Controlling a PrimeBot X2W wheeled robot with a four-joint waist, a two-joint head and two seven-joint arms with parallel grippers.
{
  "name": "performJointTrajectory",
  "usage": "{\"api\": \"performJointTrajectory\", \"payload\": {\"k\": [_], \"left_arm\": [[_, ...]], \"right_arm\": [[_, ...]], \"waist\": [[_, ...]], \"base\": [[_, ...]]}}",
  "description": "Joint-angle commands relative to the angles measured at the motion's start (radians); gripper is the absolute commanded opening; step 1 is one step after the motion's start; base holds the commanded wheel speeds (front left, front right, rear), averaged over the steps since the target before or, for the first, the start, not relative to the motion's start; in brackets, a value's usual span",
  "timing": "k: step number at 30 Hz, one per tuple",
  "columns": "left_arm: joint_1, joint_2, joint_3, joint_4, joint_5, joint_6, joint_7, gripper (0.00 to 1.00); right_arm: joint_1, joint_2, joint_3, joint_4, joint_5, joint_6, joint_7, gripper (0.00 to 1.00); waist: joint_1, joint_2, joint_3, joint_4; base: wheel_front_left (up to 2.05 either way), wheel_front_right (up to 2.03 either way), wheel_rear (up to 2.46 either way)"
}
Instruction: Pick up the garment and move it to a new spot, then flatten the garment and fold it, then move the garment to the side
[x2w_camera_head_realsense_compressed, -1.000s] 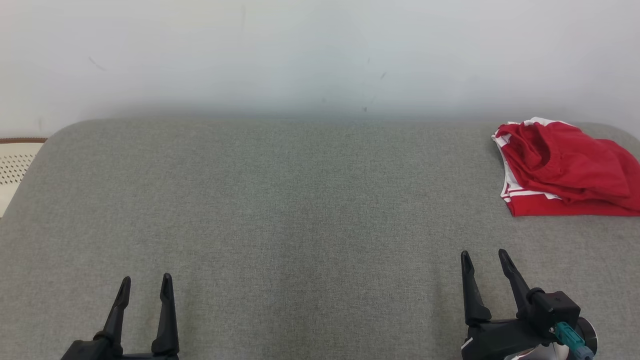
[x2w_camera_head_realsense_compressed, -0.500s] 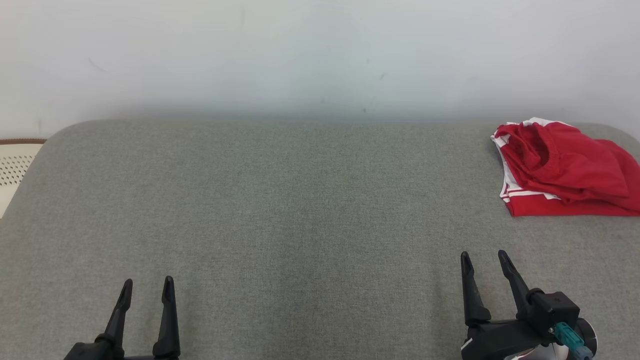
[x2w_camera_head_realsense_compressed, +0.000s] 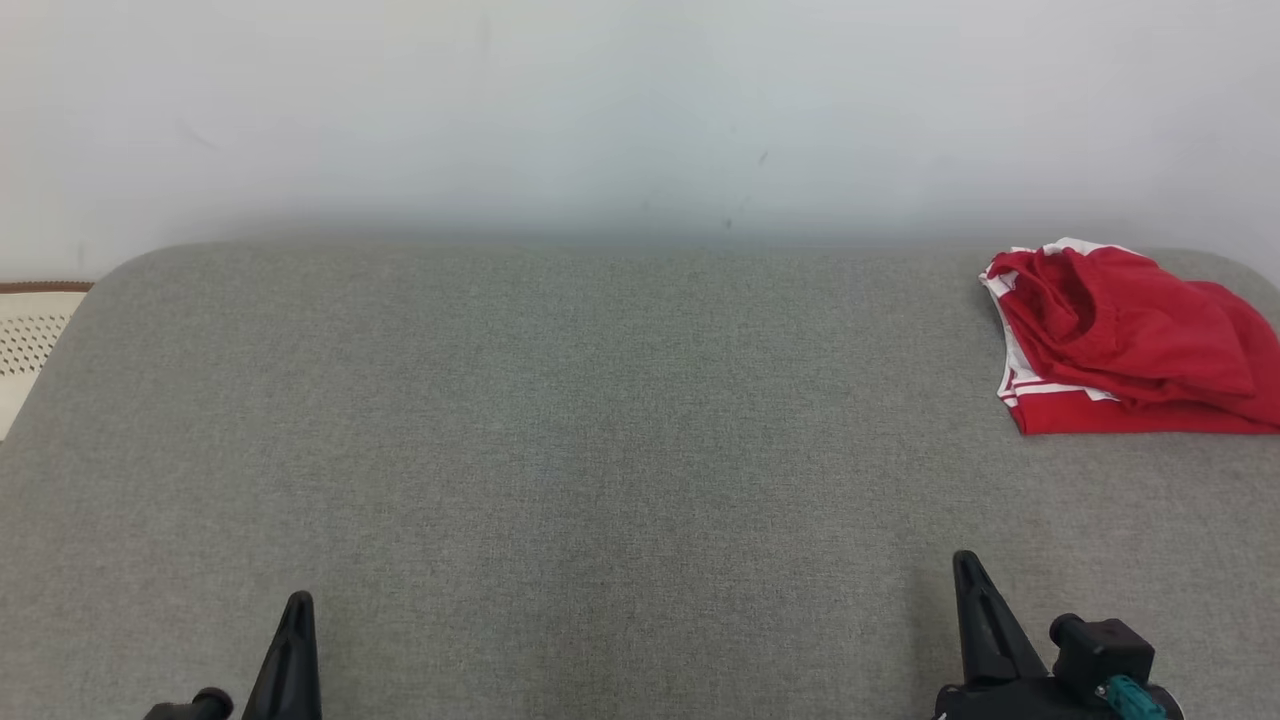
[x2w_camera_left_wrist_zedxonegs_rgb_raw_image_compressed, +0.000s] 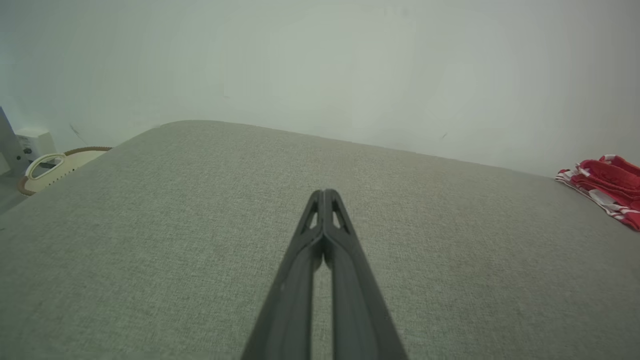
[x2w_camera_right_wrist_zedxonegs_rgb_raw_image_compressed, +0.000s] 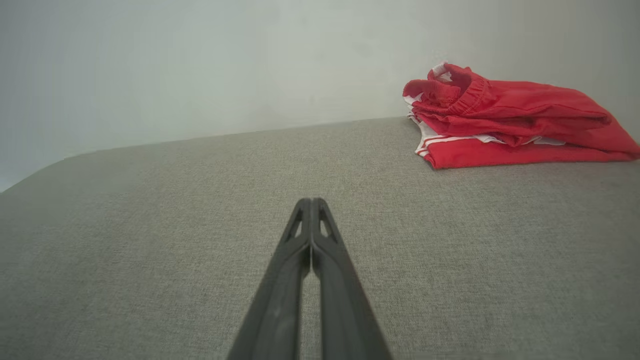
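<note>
Pointing forward above grey cushion (x2w_camera_head_realsense_compressed: 600, 420); left gripper (x2w_camera_left_wrist_zedxonegs_rgb_raw_image_compressed: 325, 192) clenched, empty; right gripper (x2w_camera_right_wrist_zedxonegs_rgb_raw_image_compressed: 311, 200) likewise.

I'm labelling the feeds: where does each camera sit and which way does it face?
Head: on the head, facing forward and down over the grey surface; left pincer and right pincer at bottom.
Left wrist: on that wrist, facing along its shut pincer towards the wall.
Right wrist: likewise, along its shut pincer.
All three share the red clothes.
</note>
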Motion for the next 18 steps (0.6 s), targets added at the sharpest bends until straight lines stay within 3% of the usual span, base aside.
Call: {"api": "performJointTrajectory", "payload": {"k": [1, 18], "left_arm": [[-0.021, 0.003, 0.016, 0.001, -0.050, -0.006, 0.016, 0.00], [-0.060, 0.004, 0.062, 0.058, -0.357, -0.030, 0.110, 0.00]], "right_arm": [[-0.020, -0.001, -0.002, -0.013, 0.054, 0.000, 0.009, 0.00], [-0.078, -0.004, -0.021, 0.035, 0.391, 0.000, 0.067, 0.00]], "waist": [[0.0000, 0.0000, 0.000, -0.001], [0.0000, 0.0000, -0.001, -0.007]], "base": [[0.00, 0.00, 0.00], [0.00, 0.00, 0.00]]}}
